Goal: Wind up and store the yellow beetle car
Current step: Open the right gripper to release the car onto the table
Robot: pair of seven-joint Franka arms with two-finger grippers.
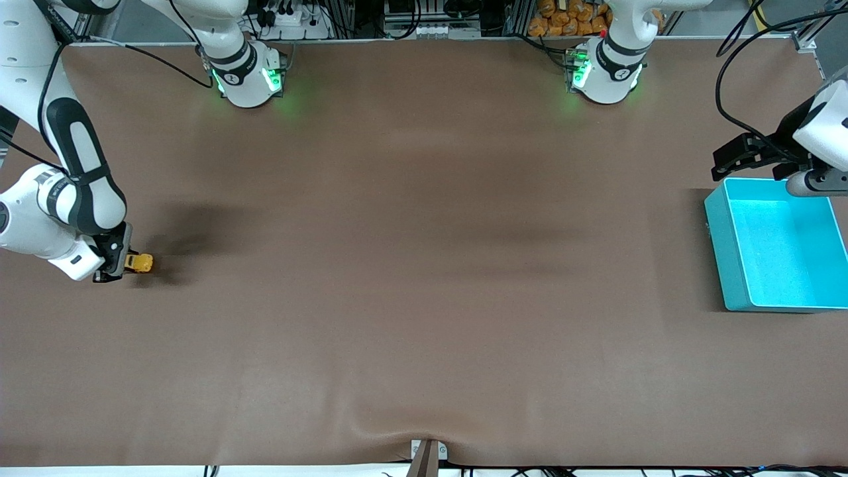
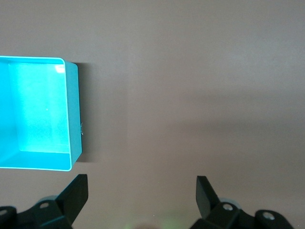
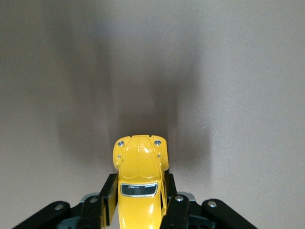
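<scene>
Right gripper (image 1: 114,265), on a bent, low-reaching arm at the right arm's end of the table, pinches the yellow beetle car (image 3: 140,183). Left gripper (image 2: 142,191) waits spread by the turquoise bin (image 1: 719,232).

The car (image 3: 140,183) looks like glossy painted metal or hard plastic, smooth, its yellow shell catching highlights, with a shiny trim around the dark window. The bin (image 1: 719,248) looks like smooth turquoise plastic with a soft sheen inside. The table (image 1: 424,278) wears a matt brown cloth-like cover, slightly rippled at the near edge. The right gripper's (image 3: 138,202) fingers are matt black plastic.
</scene>
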